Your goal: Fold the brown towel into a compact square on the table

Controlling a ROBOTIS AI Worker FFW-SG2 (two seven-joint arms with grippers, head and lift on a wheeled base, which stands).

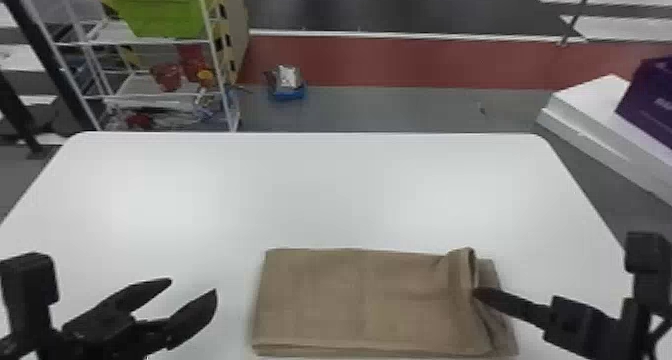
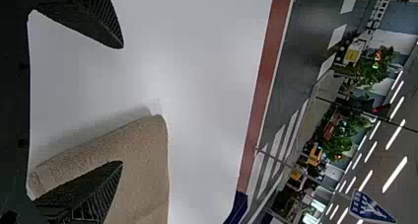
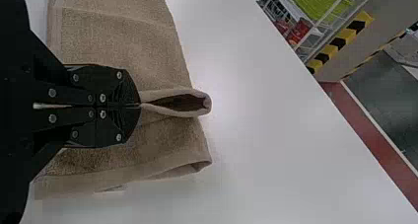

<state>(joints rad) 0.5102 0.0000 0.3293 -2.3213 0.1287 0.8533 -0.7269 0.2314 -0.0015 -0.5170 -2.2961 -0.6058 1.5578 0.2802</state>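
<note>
Pinching a raised fold near the right end of the brown towel (image 1: 350, 299), my right gripper (image 1: 477, 294) has its two fingers closed together on the cloth. The towel is lying on the white table (image 1: 300, 194), at the near side, from the middle toward the right. It is folded in a flat rectangle, and at the pinched place the cloth stands up and makes a small open loop. Beside this loop, the right end of the towel rests on the table, with its layers a little uneven.

My left gripper (image 1: 192, 286) is to the left of the towel, near its left edge, and its fingers are well apart, with nothing between them.

Concerning the writing, I see pale print on the purple box (image 1: 655, 104), which sits on a white stand (image 1: 590, 101) to the right, behind the table. A blue sign (image 2: 367, 206) in my left wrist view carries white marks. At the far left, a green box (image 1: 160, 14) is on a white rack (image 1: 165, 42).
</note>
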